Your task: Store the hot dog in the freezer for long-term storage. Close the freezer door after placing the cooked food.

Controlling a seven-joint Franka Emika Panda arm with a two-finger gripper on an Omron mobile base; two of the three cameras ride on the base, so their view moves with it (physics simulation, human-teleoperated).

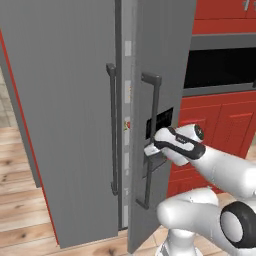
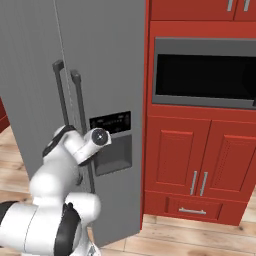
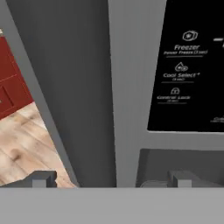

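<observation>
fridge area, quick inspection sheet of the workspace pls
surface: wood plank floor; nothing lying on it.
job's things: freezer door ajar, dark bar handle; a thin strip of the freezer inside shows through the gap; hot dog nothing seen.
clutter: nothing seen.
grippers: gripper at the dispenser door, beside its handle; fingers apart, holding nothing.
cables: nothing seen.
surroundings: black dispenser panel, red cabinets, dark built-in oven or microwave.
</observation>
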